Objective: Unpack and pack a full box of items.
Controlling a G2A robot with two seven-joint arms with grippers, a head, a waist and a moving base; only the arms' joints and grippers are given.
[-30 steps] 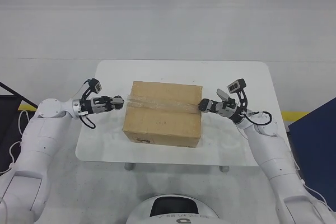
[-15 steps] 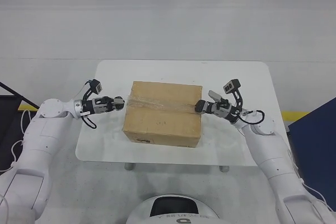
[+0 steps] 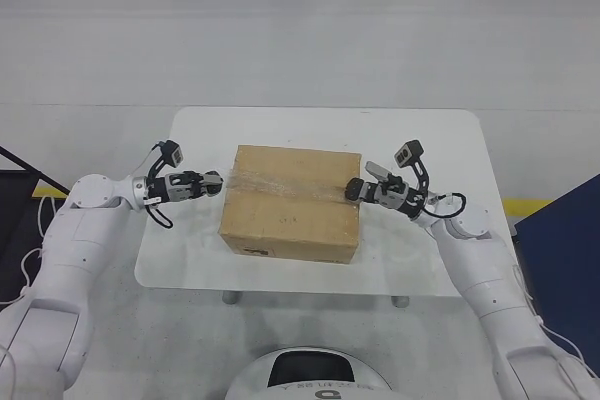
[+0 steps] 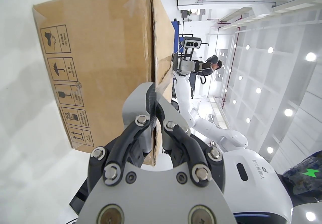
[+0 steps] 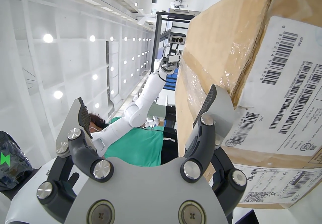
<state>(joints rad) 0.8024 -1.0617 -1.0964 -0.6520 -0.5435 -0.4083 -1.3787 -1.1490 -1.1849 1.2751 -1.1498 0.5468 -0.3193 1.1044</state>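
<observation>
On the white counter [image 3: 420, 150] sits a taped brown box [image 3: 292, 205]. Left pincer [image 3: 214, 182] is pressed together at its edge, right pincer [image 3: 355, 188] spread. Pale floor [image 3: 280, 50] lies around.

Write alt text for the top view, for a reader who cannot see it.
A closed cardboard box, sealed along its top with clear tape, sits in the middle of a white table. The left gripper is at one end of the tape seam and the right gripper at the opposite end, each at the box's top edge.
</observation>
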